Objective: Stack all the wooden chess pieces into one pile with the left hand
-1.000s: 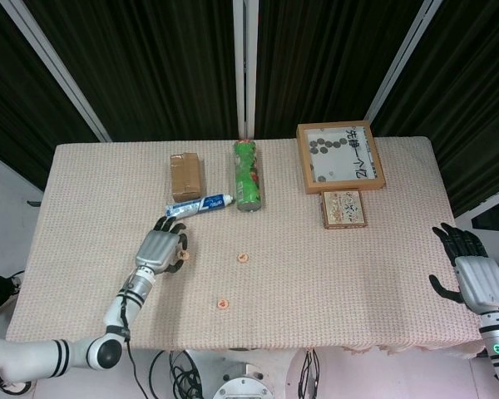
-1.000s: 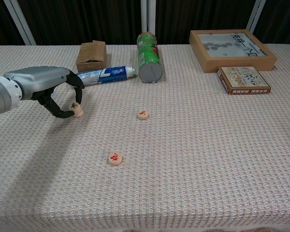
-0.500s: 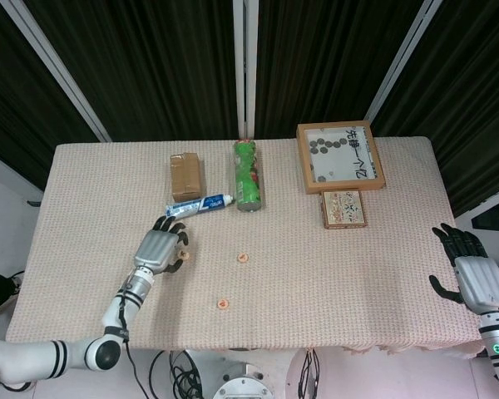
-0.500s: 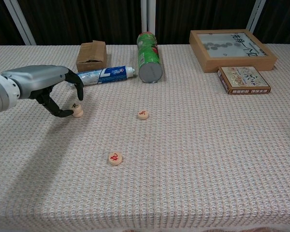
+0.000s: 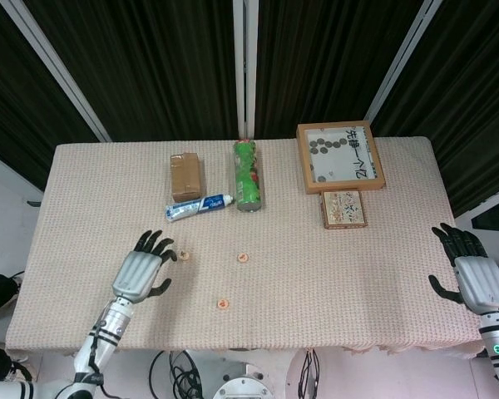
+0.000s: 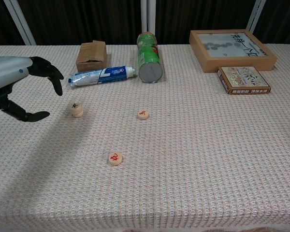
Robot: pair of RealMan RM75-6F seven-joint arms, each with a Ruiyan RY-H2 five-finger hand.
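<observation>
Along the far edge of the table (image 5: 382, 274) we see a cardboard box (image 5: 185, 175), a green can (image 5: 248, 174) lying on its side, and a wooden frame (image 5: 340, 157) near the far right corner. A toothpaste tube (image 5: 200, 206) lies just before the box; a small printed box (image 5: 343, 209) sits just before the frame.

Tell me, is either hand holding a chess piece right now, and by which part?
Nothing is held. The left hand is open, apart from the stacked pieces. The right hand is open at the table edge.
</observation>
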